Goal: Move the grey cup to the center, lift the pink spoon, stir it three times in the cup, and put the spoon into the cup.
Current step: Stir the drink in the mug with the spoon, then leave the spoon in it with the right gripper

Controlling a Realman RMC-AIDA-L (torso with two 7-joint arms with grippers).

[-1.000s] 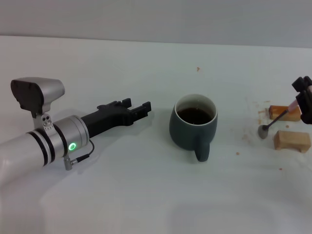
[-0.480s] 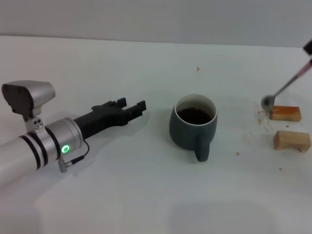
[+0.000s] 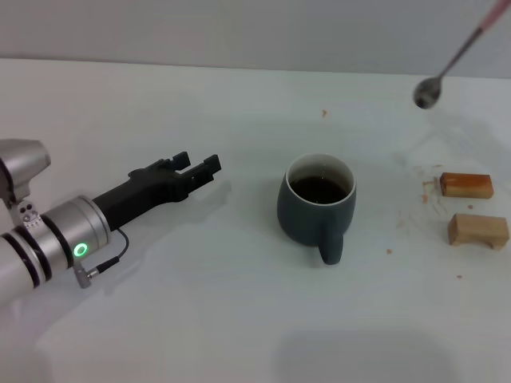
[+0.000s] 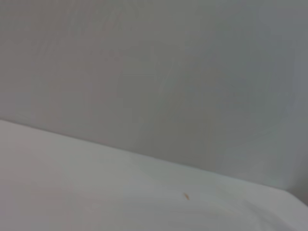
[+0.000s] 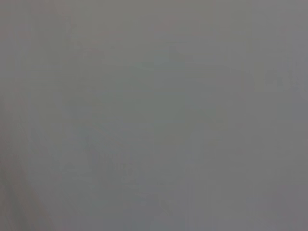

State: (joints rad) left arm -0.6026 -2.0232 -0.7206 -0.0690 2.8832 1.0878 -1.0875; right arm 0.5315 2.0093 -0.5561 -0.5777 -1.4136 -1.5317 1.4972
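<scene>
Grey cup (image 3: pixel 316 205): stands upright near the middle of the table (image 3: pixel 200 319), handle turned toward 6 o'clock.
Cup contents: dark brown liquid (image 3: pixel 319 188) inside the white inner wall — nothing else shows in it.
Pink spoon (image 3: pixel 451 63): in the air at about 2 o'clock from the cup, well apart from it, tilted, grey bowl lowest and pink handle running out of the head view at the upper right corner.
Left tool (image 3: pixel 196 164): at about 9 o'clock from the cup, low over the table and pointing toward the cup; its two black fingers stand parted with nothing between them.
Right tool: grips the spoon.
Wooden blocks (image 3: pixel 471 207): two tan blocks lie on the table at about 3 o'clock from the cup, one just behind the other — small brown specks lie around them.
Wrist views: the left one shows only bare table and wall; the right one shows plain grey.
</scene>
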